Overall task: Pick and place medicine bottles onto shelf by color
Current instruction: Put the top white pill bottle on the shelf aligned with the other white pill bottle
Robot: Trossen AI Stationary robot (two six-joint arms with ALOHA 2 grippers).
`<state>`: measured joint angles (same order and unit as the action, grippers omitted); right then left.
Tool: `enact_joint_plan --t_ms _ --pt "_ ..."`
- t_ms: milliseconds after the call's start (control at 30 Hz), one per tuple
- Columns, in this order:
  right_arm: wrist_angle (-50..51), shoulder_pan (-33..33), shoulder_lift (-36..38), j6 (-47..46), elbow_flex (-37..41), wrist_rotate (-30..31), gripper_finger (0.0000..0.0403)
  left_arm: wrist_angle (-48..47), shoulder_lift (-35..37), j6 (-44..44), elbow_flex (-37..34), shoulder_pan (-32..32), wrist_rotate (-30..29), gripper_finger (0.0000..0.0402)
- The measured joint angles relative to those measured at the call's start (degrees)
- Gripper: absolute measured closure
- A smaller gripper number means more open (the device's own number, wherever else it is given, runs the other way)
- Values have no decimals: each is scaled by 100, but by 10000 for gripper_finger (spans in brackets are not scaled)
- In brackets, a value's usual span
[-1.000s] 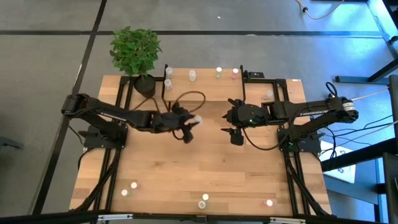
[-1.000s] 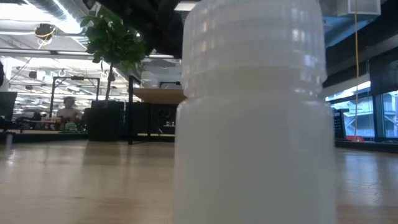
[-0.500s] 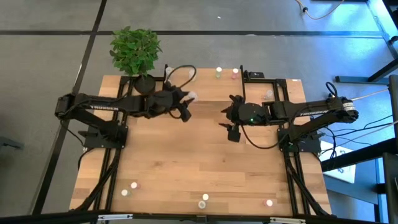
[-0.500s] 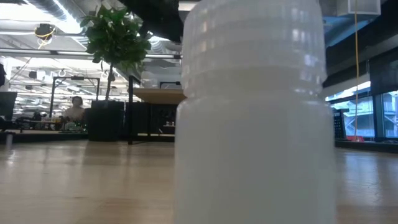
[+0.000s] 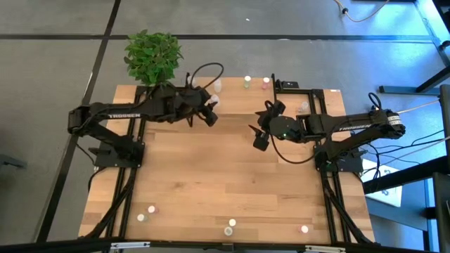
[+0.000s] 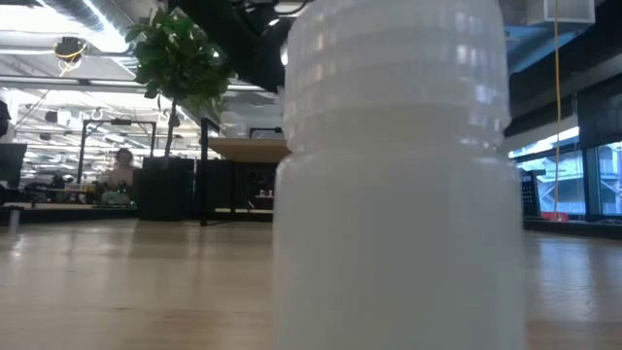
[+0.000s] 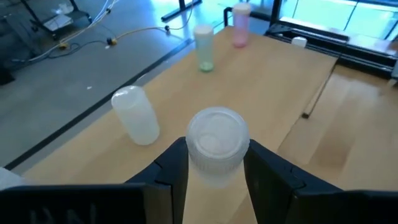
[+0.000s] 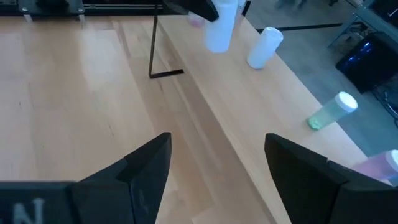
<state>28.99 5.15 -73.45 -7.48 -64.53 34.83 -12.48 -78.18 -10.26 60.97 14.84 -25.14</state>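
Note:
My left gripper is shut on a white-capped medicine bottle over the left part of the shelf, a light-wood board at the table's far edge. On the shelf stand a white bottle, a green one and a pink one. My right gripper hangs open with nothing between its fingers, over the table just near of the shelf. Its wrist view shows the held bottle and the shelf's near edge. My left gripper pinches the bottle's body just under the cap between its two fingers, one on each side. The fingers slant down from the table's left and near side. The bottle stays upright, cap up, lifted clear of the table and over the shelf board.
A potted plant stands at the table's far left corner, close to my left arm. Several more bottles stand along the table's near edge; one fills the low view. Another bottle stands at the far right.
My left gripper has carried the white bottle up and toward the table's far edge, from over the table's middle to over the shelf, still shut on it. My right gripper has stayed in place but turned at the wrist, swinging its fingers toward the shelf.

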Motion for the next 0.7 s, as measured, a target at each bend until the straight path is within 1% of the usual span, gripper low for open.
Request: enact_joint_plan --t_ms 267,400,700 --pt "-7 0 0 19 -1 -2 142 17 -30 -2 0 162 10 280" --pt "-7 0 0 21 -2 -12 142 55 -109 18 0 235 208 280" --pt "-31 0 -1 31 -2 -498 142 95 -381 37 -2 235 220 280"
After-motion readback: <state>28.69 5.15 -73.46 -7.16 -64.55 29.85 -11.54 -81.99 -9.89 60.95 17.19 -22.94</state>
